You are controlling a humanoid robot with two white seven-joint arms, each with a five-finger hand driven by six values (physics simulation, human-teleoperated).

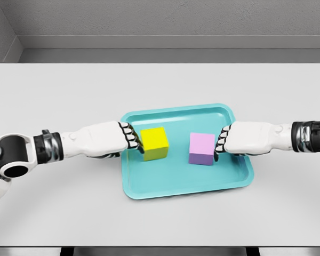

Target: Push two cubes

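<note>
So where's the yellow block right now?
In the head view, the yellow cube sits on the left part of the teal tray, beside the left hand, with the purple cube to its right.

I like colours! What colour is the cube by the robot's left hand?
Yellow cube, clearest in the head view.

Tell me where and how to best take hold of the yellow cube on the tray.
Probably grip the yellow cube across its two flat vertical sides, near and far, coming from above. It sits upright on the teal tray with its top face clear. Its left side is taken by the left hand, and the purple cube with the right hand stands apart on its right.
</note>
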